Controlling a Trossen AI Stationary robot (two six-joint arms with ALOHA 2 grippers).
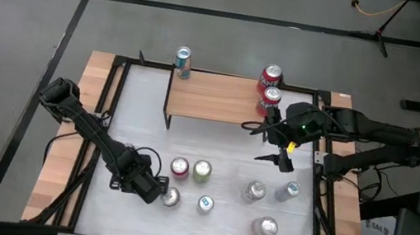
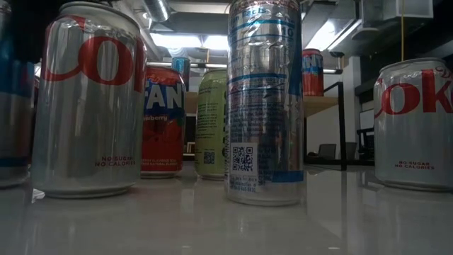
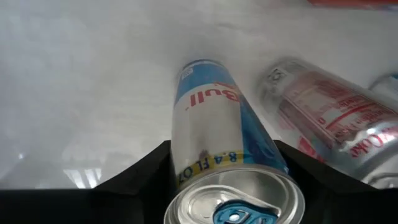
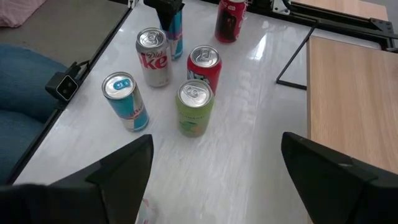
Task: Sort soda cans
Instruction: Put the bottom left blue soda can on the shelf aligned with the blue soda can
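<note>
Where fingers flank it, blue can [image 3: 214, 134] between left hand [image 3: 224, 168].

In the left wrist view the blue-and-silver can [image 3: 217, 143] is cut off by the picture's edge at its top rim, its sides mostly in plain view between the left gripper [image 3: 227, 186] fingers. Just beside that can, the silver Diet Coke can [image 3: 329, 118] is blurred, its Coke print still readable, and one end runs out of the picture.
</note>
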